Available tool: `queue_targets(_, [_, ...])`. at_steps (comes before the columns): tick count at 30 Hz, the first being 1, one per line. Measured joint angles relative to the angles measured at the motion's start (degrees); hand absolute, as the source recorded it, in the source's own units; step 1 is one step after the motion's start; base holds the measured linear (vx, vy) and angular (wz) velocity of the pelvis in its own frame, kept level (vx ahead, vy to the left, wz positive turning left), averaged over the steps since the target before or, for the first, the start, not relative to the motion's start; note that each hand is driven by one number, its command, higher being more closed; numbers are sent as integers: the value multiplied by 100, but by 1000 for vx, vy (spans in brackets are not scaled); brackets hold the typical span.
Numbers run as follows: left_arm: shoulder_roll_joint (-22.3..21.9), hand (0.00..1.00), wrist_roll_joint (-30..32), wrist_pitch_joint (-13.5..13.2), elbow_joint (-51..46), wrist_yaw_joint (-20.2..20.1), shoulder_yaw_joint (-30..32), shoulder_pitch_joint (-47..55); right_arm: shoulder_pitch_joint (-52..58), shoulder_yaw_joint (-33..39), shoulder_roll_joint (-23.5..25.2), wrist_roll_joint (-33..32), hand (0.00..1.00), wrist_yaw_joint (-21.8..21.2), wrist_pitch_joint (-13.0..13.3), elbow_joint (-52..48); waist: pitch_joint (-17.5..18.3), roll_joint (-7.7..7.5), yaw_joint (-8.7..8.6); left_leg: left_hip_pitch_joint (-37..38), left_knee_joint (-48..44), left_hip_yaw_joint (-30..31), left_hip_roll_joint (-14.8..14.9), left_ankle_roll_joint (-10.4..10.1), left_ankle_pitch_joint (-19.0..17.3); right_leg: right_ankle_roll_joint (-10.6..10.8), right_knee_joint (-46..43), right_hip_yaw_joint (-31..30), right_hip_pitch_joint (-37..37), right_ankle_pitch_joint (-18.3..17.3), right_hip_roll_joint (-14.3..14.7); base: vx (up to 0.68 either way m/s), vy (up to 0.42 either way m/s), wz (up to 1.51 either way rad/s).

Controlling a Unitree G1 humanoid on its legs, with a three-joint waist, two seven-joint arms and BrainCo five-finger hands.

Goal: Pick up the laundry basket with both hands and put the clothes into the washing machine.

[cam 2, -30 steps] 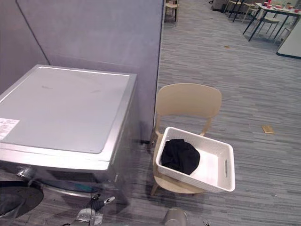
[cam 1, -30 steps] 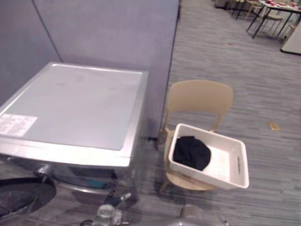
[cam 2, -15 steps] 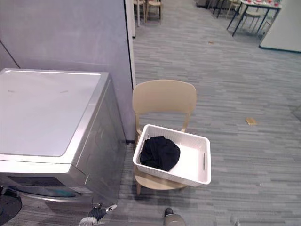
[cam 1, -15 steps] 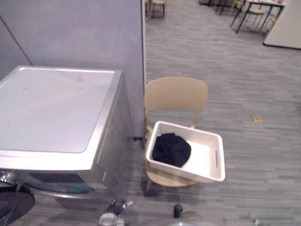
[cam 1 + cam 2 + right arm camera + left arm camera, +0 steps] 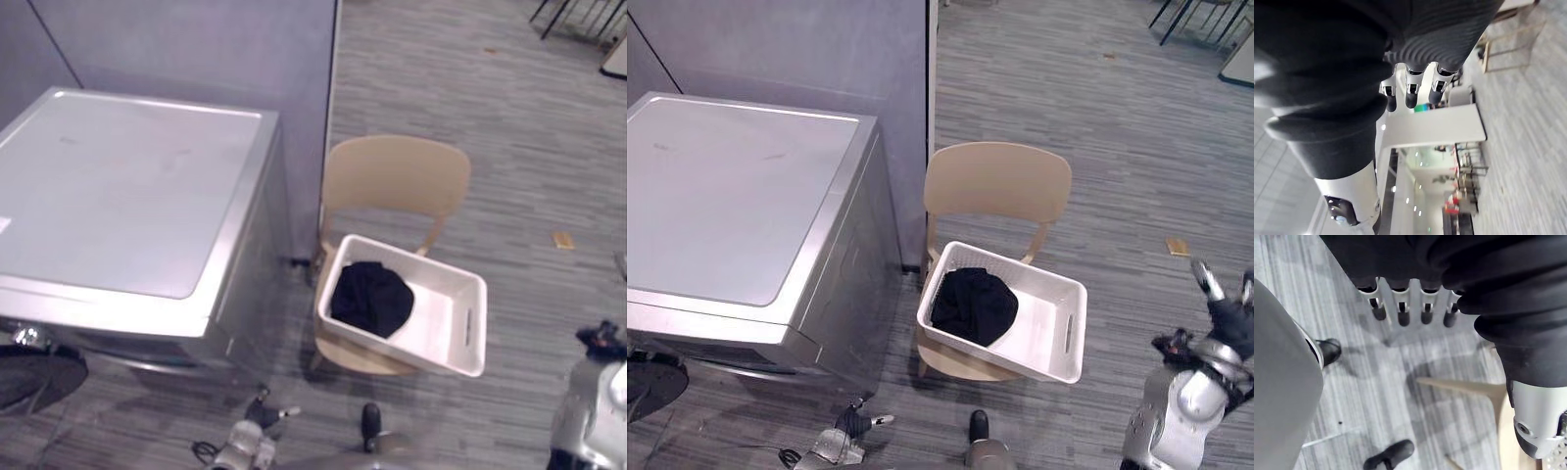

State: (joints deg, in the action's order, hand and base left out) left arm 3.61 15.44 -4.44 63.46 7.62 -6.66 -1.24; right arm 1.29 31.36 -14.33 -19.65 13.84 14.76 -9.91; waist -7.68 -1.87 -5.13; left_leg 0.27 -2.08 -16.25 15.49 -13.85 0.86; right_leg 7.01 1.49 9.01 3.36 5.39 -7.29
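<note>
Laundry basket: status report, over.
Left hand and right hand open, holding nothing. Laundry basket on the chair, black clothes inside, not yet picked up. Washing machine beside the chair.

Smooth, shiny grey metal is seen on the washing machine (image 5: 735, 196). Beside it, soft black cloth (image 5: 973, 305) is held in a white plastic basket (image 5: 1040, 328).
</note>
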Motion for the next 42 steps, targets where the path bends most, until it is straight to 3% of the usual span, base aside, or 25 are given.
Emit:
queue_targets(1, [16,0,2,10,-14,-2,-1,-28,-281,-384,-448,5,0,-168,-16,303,-84,-3,24,-60,-28,60,4,0,0,0,0,25,5,0,-1,-18,-2,11])
queue_targets(3, [57,0,1,12,-93,-12,-3,-75,-553,-758,-851,4,0,-397,-78,684,-218,-2,123,-73,-90,88,13,1,-1,1,-11,39,23,1,0,-5,-9,9])
queue_targets(6, [66,0,-13,12,-155,-23,-14,-140,-836,-1158,-1085,4,0,-669,-255,1186,-374,45,203,-227,-197,231,24,6,-4,1,-29,159,38,1,-6,-25,-13,20])
queue_targets(7, [65,0,-15,10,-274,-25,-46,-152,-909,-1305,-1112,8,0,-794,-332,1417,-447,58,303,-297,-241,262,31,9,-6,1,-45,176,81,1,-6,-15,-12,11])
queue_targets(15, [129,0,-228,16,-683,-117,-286,-409,-1614,-2290,-1795,471,0,-1286,-692,2749,-1159,129,314,-799,-789,492,22,142,-118,5,-336,253,355,-1,-95,-76,3,8])
queue_targets(24, [172,0,-279,27,-1045,-108,-440,-692,-2146,-2800,-2231,1330,0,-1541,-998,3987,-1703,265,429,-1416,-1307,670,46,228,-193,-1,-645,334,780,13,-147,-93,9,5])
queue_targets(30, [203,0,-390,30,-1186,-92,-406,-740,-2477,-2979,-2222,1356,0,-1539,-1035,4445,-1728,274,466,-1838,-1499,743,43,240,-197,-18,-656,355,1081,98,-161,-64,12,3])
queue_targets(37, [233,0,-643,52,-1345,74,-182,-915,-3160,-3051,-2218,1576,0,-1505,-1141,5754,-1849,298,610,-2450,-1726,939,42,255,-200,-30,-768,496,1505,121,-178,-27,0,8])
queue_targets(42, [249,0,-717,59,-1476,230,76,-1007,-3738,-3085,-2223,1582,0,-1267,-1156,6368,-1920,329,727,-3082,-2004,1147,45,272,-209,-32,-922,609,1971,123,-186,-23,5,9])
